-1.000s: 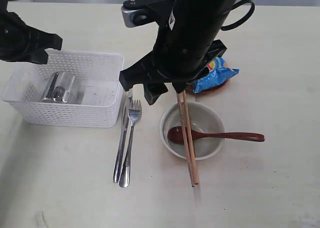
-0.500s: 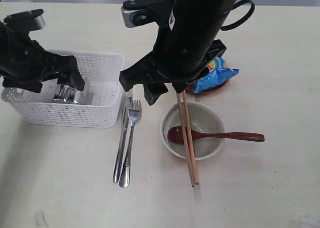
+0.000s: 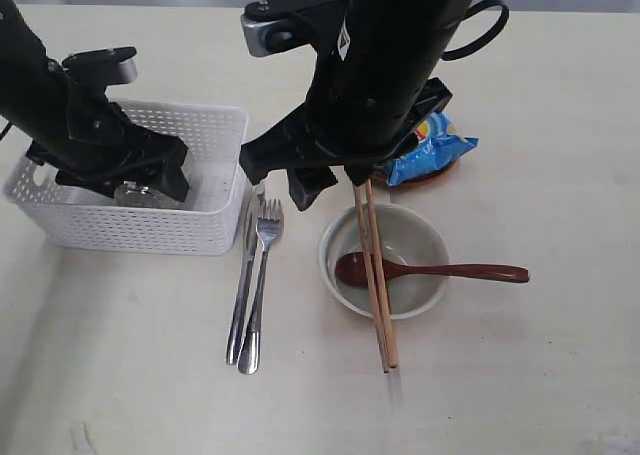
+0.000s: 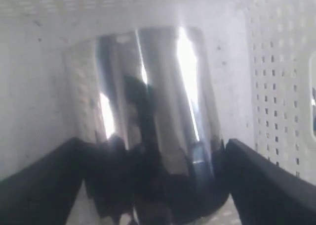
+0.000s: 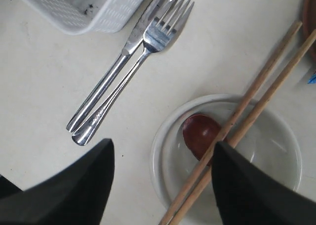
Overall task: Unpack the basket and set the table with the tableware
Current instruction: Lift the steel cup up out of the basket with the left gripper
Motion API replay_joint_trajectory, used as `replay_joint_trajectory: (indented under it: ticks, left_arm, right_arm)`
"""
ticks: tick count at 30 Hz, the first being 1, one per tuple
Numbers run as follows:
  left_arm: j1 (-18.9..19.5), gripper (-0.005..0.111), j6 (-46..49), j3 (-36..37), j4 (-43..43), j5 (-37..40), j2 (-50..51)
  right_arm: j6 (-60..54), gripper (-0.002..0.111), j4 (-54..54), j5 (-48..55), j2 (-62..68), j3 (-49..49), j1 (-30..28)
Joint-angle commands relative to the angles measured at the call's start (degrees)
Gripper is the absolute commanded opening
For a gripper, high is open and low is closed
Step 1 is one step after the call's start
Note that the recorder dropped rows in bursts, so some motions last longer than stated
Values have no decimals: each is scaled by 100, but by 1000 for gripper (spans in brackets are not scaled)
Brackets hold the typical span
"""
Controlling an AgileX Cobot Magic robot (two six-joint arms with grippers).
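Note:
The white basket (image 3: 130,230) stands at the left of the table (image 3: 120,375). My left gripper (image 3: 130,180) reaches down into it. A steel cup (image 4: 148,96) lies on its side on the basket floor between that open gripper's (image 4: 153,185) two fingers. To the right lie the knife (image 3: 243,285) and fork (image 3: 262,275), side by side. The grey-green bowl (image 3: 400,240) holds the wooden spoon (image 3: 460,271), with chopsticks (image 3: 378,305) laid across it. My right gripper (image 5: 163,175) hangs open above the bowl (image 5: 168,136), holding nothing.
A blue chip bag (image 3: 435,145) rests on the brown plate (image 3: 432,179) behind the bowl. The right arm's black body (image 3: 380,65) blocks the middle of the exterior view. Bare table (image 3: 520,375) lies in front and at the far right.
My left arm has swung rightward and down into the basket, and its jaws have opened around the cup. The right arm and the laid-out tableware have not moved.

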Motion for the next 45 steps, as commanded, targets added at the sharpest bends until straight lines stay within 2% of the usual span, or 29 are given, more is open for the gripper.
replay_joint_trajectory:
  ticks: [1, 12, 22, 27, 30, 34, 36, 38, 43, 45]
  left_arm:
    - [-26, 1, 133, -52, -51, 161, -198]
    - [-26, 0, 133, -52, 129, 197, -1147]
    - [-26, 0, 133, -52, 81, 184, -1312]
    - [-26, 0, 133, -52, 41, 88, -1822]
    - [-26, 0, 163, -52, -31, 61, -2206]
    - [-26, 0, 645, -52, -578, 160, -2634]
    - [-26, 0, 882, -52, -884, 279, -2783]
    - [-26, 0, 1079, -52, -1086, 406, -2945]
    - [-26, 0, 1117, -52, -1137, 567, -3329]
    - [-26, 0, 1117, -52, -1141, 660, -3468]
  right_arm:
    - [-58, 56, -44, 13, -48, -35, -34]
    - [-58, 56, -44, 32, -48, -35, -34]
    - [-58, 56, 72, 32, -48, -35, -12]
    - [-180, 56, 90, -61, -48, -35, -13]
    - [-246, 56, 359, -306, -48, -35, -13]
    - [-722, 55, 1257, -853, -48, -35, -13]
    - [-1097, 52, 1790, -1076, -48, -35, -13]
    - [-1306, 44, 2009, -1299, -48, -35, -13]
    - [-1306, 4, 1880, -1529, 1, -35, -13]
    - [-1306, 0, 1988, -1657, 38, -35, -13]
